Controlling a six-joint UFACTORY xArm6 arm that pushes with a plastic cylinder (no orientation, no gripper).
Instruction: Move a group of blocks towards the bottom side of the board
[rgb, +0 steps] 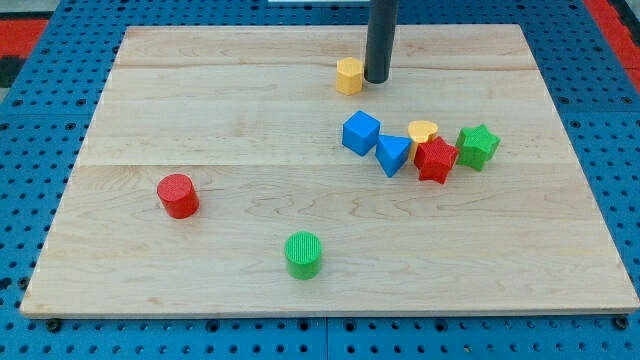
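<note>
A red cylinder (178, 195) stands upright toward the view's left, a little below the middle. Its ridged round top faces up and nothing touches it. A green cylinder (303, 254), also upright with the same ridged top, sits lower and to the right of the red one, near the view's bottom. The two are well apart from each other, and both stand alone. Under everything lies a blue desk (40, 100), a perforated surface with regular rows of small dark holes, showing on the left, the right and along the bottom. In the view's top corners there are red patches (25, 35) with the same hole pattern.
</note>
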